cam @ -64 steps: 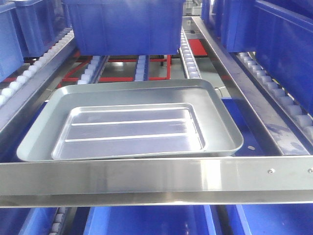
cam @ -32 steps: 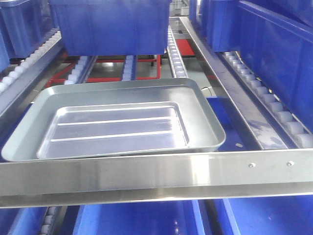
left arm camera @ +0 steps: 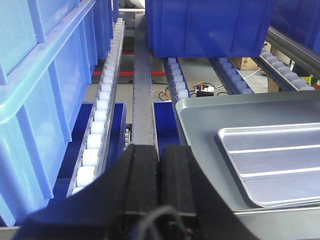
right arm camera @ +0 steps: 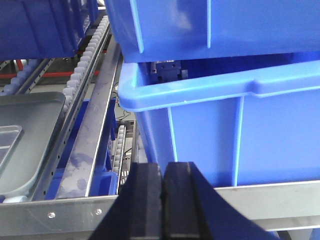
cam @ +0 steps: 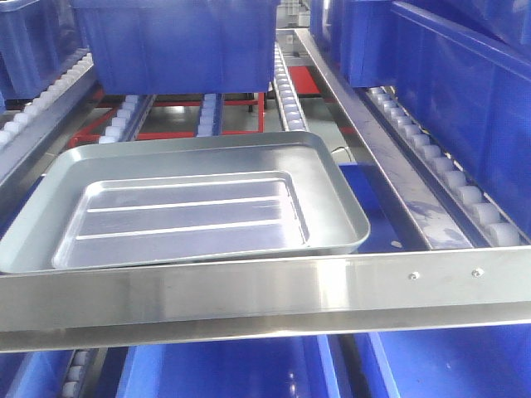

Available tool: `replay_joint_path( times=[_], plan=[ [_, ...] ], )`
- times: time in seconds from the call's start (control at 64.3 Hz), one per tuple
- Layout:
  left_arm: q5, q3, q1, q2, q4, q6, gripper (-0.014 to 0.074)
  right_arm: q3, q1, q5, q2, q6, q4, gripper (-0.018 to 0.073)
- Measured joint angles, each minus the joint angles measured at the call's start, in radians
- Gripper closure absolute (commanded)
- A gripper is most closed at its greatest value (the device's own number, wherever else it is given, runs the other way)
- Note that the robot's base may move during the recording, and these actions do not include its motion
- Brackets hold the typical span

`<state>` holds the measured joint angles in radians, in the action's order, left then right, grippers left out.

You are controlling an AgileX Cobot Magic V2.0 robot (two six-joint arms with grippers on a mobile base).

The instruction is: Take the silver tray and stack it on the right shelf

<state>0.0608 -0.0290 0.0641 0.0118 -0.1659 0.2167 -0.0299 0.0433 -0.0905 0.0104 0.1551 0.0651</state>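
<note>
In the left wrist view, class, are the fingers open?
No, the left gripper's two black fingers are pressed together with no gap, holding nothing.

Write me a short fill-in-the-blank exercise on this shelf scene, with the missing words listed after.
1. The ridged silver tray lies inside a larger, duller ____ tray.
2. The silver tray's floor has ____ raised ridges running lengthwise.
3. The bins on the roller tracks are ____ in colour.
4. The jaws of the left gripper and right gripper are ____, holding nothing.

Missing words: grey; two; blue; shut
</note>
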Motion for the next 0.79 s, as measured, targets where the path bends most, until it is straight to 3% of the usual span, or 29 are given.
replay_joint_path(
  times=[0.794],
  plan=[
    [0.000, -0.002, 0.000, 0.000, 0.000, 0.000, 0.0675, -0.001, 0.000, 0.006, 0.000, 0.000, -0.002, 0.0510]
  ],
)
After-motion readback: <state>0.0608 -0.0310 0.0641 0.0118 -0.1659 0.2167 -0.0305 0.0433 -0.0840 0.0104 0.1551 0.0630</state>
